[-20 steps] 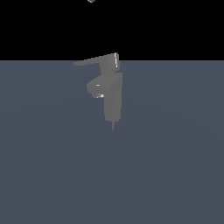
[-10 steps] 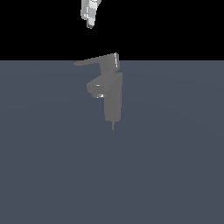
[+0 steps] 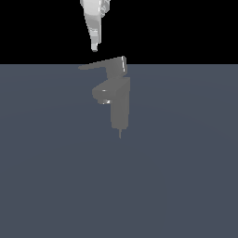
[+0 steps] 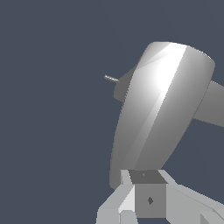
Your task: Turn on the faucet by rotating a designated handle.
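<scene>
The grey faucet (image 3: 120, 108) stands upright in the middle of the exterior view, its short rounded spout (image 3: 103, 94) pointing to that view's left. The thin flat handle (image 3: 100, 65) runs from the blocky cap toward the exterior view's left and tapers to a point. My white gripper (image 3: 95, 47) hangs straight down just above the handle's outer part, apart from it, fingers together with nothing held. In the wrist view the handle (image 4: 162, 109) fills the picture as a broad shiny lever, narrowing toward my gripper (image 4: 146, 179).
A flat dark blue-grey floor (image 3: 56, 176) spreads all around the faucet. A thin pin (image 3: 120, 134) sticks out below the column's foot, and it shows as a small rod (image 4: 111, 78) in the wrist view.
My gripper has come down from the top edge of the exterior view and now hangs close above the handle. The faucet and its handle have not moved.
</scene>
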{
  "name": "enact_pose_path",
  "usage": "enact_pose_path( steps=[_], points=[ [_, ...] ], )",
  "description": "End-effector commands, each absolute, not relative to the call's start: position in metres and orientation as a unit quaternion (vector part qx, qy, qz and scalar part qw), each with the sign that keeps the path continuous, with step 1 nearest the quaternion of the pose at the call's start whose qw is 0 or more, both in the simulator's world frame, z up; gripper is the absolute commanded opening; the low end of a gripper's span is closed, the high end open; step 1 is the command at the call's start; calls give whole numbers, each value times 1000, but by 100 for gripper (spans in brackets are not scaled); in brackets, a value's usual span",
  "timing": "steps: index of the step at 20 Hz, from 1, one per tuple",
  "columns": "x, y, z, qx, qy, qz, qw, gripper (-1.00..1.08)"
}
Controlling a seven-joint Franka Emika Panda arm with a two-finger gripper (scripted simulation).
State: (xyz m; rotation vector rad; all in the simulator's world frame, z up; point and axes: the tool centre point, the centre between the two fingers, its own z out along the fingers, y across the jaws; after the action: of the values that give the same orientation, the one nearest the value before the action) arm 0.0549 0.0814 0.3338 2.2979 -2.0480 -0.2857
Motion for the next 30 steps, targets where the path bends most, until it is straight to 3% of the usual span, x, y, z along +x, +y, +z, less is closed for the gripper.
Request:
enact_pose_path(
  steps=[1,16,30],
  points=[
    [65,86,319,721,-686,-90,33,-100],
    [94,105,266,643,-759,-78,60,-100],
    [81,109,266,640,-762,-77,62,-100]
  ],
)
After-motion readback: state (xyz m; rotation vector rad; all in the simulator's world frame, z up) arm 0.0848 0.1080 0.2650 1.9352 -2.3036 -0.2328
